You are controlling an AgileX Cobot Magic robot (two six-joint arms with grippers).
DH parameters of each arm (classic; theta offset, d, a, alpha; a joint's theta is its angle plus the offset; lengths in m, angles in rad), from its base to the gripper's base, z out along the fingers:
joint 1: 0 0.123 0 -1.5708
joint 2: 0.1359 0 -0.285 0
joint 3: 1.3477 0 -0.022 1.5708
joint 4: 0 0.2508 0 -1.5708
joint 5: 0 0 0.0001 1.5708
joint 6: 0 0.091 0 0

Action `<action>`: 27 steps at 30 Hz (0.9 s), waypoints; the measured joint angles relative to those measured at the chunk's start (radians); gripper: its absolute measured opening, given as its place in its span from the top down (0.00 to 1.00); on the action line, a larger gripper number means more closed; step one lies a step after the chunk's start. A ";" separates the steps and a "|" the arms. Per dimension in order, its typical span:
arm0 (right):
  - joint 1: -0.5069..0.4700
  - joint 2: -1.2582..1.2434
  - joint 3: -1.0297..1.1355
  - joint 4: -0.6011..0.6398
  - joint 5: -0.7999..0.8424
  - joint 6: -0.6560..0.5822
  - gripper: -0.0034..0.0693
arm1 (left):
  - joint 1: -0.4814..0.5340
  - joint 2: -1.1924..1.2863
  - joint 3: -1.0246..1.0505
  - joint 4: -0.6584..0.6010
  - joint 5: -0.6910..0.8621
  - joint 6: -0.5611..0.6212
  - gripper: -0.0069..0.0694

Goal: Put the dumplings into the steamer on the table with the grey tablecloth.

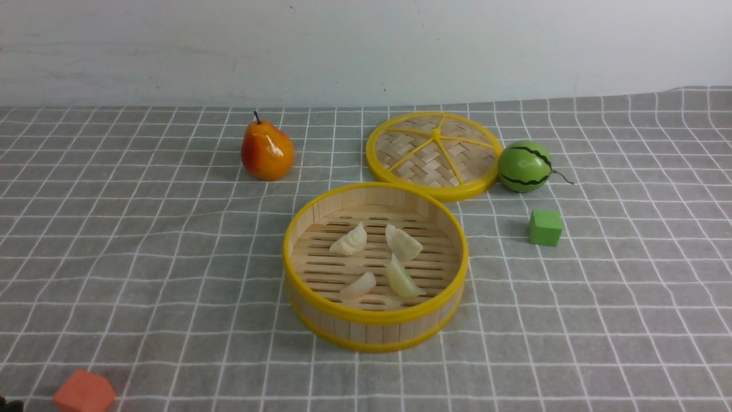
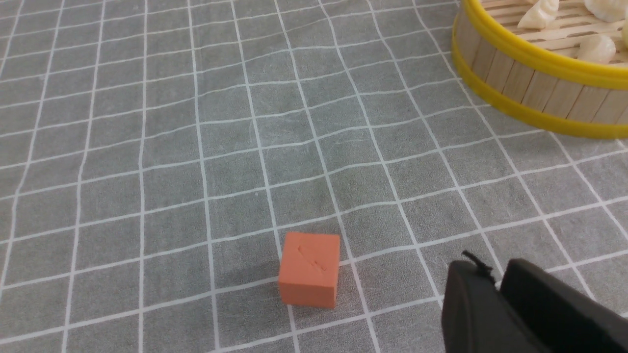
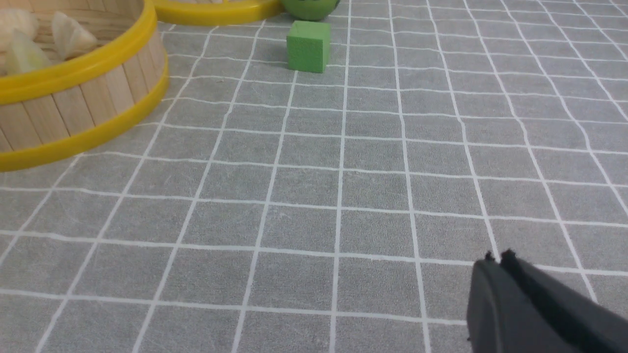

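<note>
The front view shows all four dumplings lying on the slatted floor of the steamer, which stands mid-table on the grey tablecloth; no dumpling is seen outside it. The placing step is judged complete, and nothing more than keeping both arms clear is called for. Only a dark tip of the left arm is seen in that view, at the bottom left corner. The left end effector is shown mainly by its wrist view, its fingertips nearly pressed together on nothing, near an orange cube. The right end effector is shown only by its own wrist view, pressed together and empty over bare cloth, well apart from the green cube. The lid, pear and toy watermelon are seen whole only from the front.
</note>
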 joint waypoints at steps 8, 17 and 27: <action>0.000 0.000 0.000 -0.001 0.000 0.001 0.96 | 0.000 0.000 0.000 0.000 0.000 0.000 0.79; 0.000 0.000 0.000 -0.001 0.001 0.001 0.95 | 0.045 -0.068 0.044 -0.017 -0.012 0.018 0.78; -0.001 0.000 0.000 -0.001 0.001 0.001 0.93 | 0.462 -0.277 0.289 -0.432 -0.359 0.358 0.93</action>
